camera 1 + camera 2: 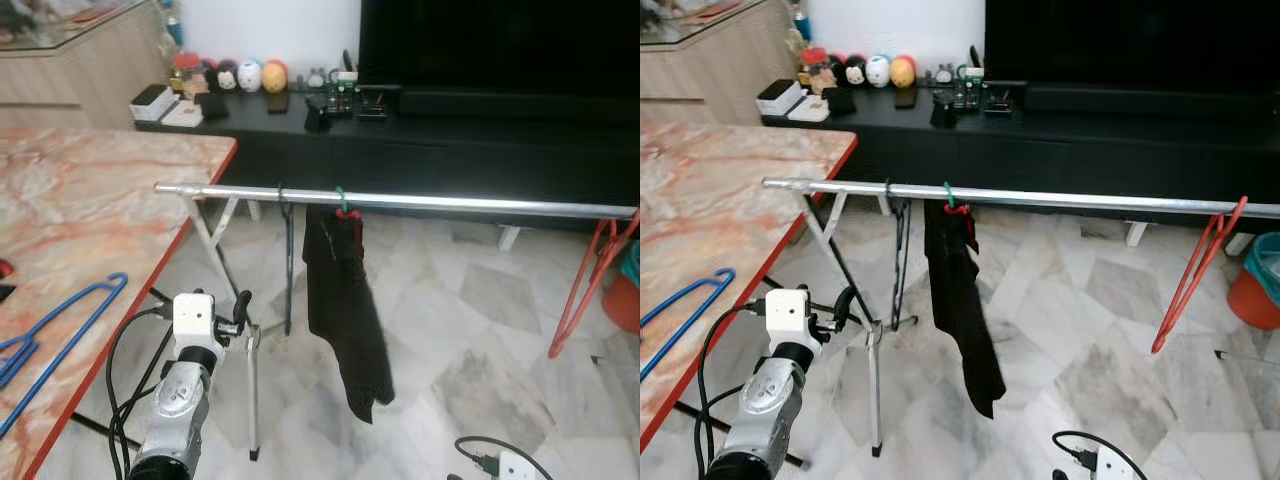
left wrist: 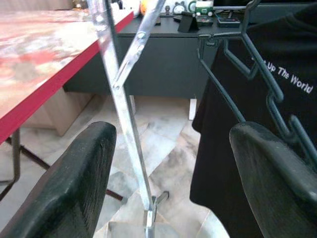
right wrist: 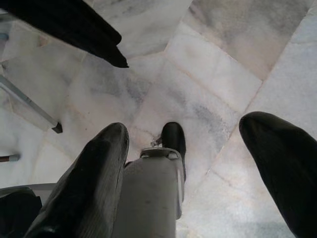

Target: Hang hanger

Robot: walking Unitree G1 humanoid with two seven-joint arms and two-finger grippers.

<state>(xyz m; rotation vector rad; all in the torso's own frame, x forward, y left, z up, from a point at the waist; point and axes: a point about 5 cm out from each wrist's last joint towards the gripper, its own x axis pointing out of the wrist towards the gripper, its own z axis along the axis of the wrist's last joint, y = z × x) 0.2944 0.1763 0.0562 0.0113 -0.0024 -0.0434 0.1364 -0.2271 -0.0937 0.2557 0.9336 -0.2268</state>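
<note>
While our left gripper [image 2: 168, 173] hovers with fingers spread wide and empty beside the rack leg [image 2: 124, 124], our right gripper [image 3: 198, 168] hangs agape over the floor. The blue hanger [image 1: 60, 335] lies on the marble table [image 1: 90, 200]; the rail [image 1: 400, 200] carries a dark hanger [image 1: 287, 250], a black shirt [image 1: 345, 310] and a red hanger [image 1: 590, 280].

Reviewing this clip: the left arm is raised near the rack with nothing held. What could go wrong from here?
The left gripper is open with the rack leg beyond its fingertips; pushing ahead could knock the rack. The black hanger and black shirt hang close by and could snag. The blue hanger lies at the table's red edge and might slide off if bumped.
</note>
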